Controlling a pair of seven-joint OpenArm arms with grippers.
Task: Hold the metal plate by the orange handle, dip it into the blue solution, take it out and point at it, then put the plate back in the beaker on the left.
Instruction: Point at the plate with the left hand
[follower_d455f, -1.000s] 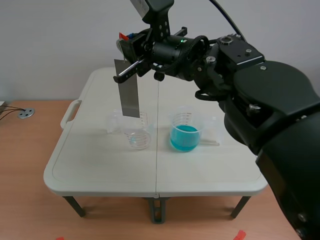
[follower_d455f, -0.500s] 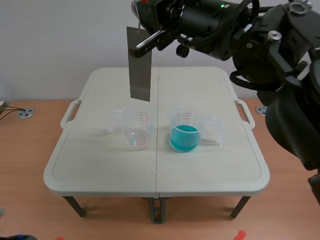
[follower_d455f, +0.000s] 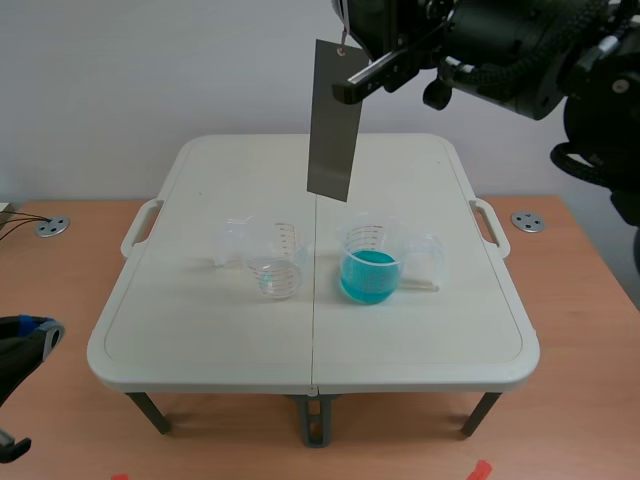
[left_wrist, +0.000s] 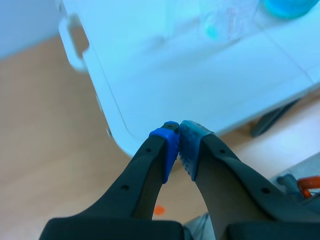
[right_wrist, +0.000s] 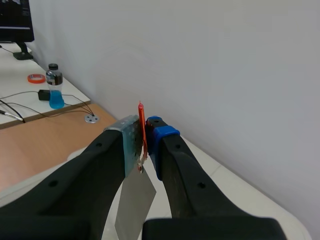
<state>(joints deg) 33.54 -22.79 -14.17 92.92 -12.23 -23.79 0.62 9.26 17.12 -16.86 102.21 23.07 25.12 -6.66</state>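
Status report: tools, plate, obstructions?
Right tool shut on orange handle; flat grey metal plate hangs high over white table. Left tool shut, empty, low beside it. Path to blue-solution beaker open.

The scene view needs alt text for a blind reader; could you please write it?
The right gripper, high above a white folding table, holds a grey metal plate hanging down. Below sit a clear beaker and, to its right, a beaker of blue solution.

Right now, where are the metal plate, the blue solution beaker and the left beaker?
metal plate (follower_d455f: 333, 125): scene view, middle of its grey face.
blue solution beaker (follower_d455f: 370, 277): scene view, its liquid-filled wall.
left beaker (follower_d455f: 276, 272): scene view, its clear front wall.
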